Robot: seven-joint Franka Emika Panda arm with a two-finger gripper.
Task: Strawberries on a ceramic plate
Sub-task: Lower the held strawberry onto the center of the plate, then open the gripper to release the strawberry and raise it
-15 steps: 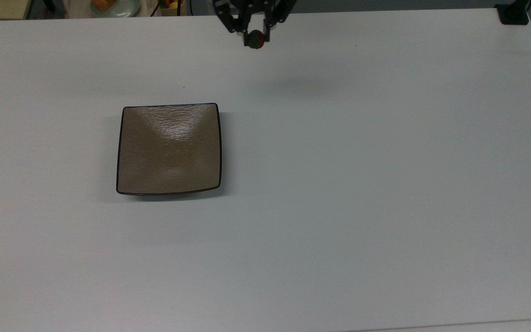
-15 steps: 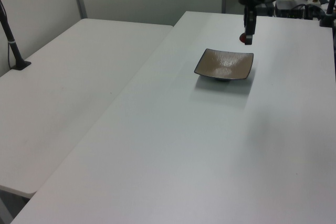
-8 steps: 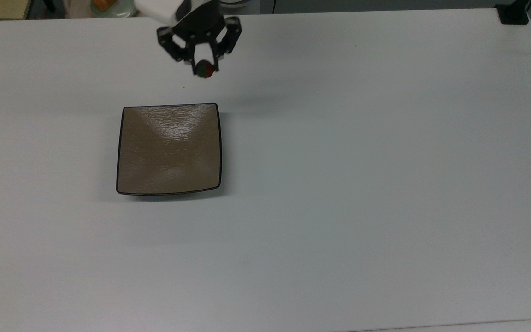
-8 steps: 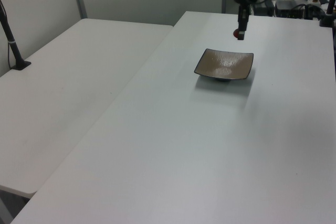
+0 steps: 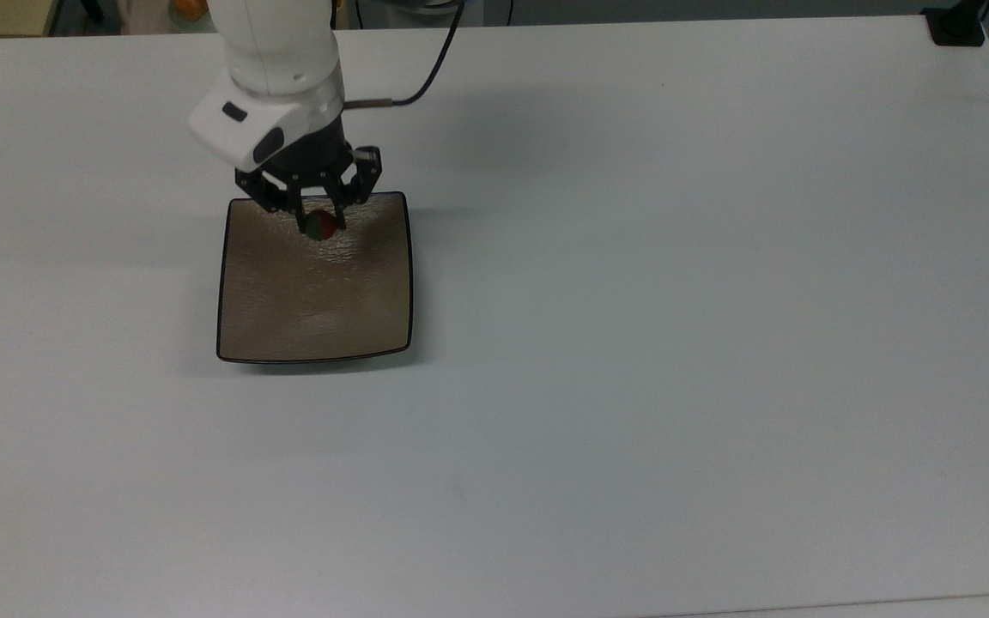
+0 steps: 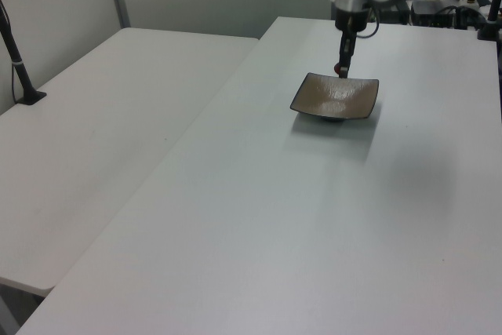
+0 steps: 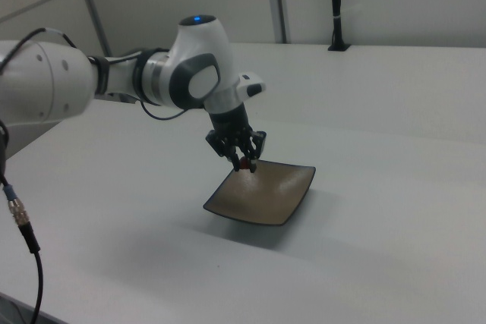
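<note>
Right now the gripper (image 5: 319, 225) hangs over the far part of the ceramic plate (image 5: 314, 300) in the top view, its two black fingers pinched on the strawberry (image 5: 318, 227) — a small dark red berry with some green showing, held between the tips. Berry sits above the plate's upper edge area in the top view, slightly toward the middle; whether it touches the plate surface, cannot tell. Plate is square, glossy tan-brown with a thin black rim, lying flat on the white table (image 5: 675, 343), toward the top view's left of centre. White arm (image 5: 276, 77) comes in from the top view's upper edge, a dark cable (image 5: 426, 81) trailing off it. In the left view the gripper (image 6: 343, 71) points straight down at the plate's (image 6: 336, 98) far edge, arm above it; a second white table (image 6: 94, 162) stands on the left view's left. In the right view the gripper (image 7: 244, 162) is at the plate's (image 7: 262, 195) far edge region with a red speck, the strawberry (image 7: 244, 165), at the tips — arm (image 7: 152, 77) reaching in from the right view's left.
</note>
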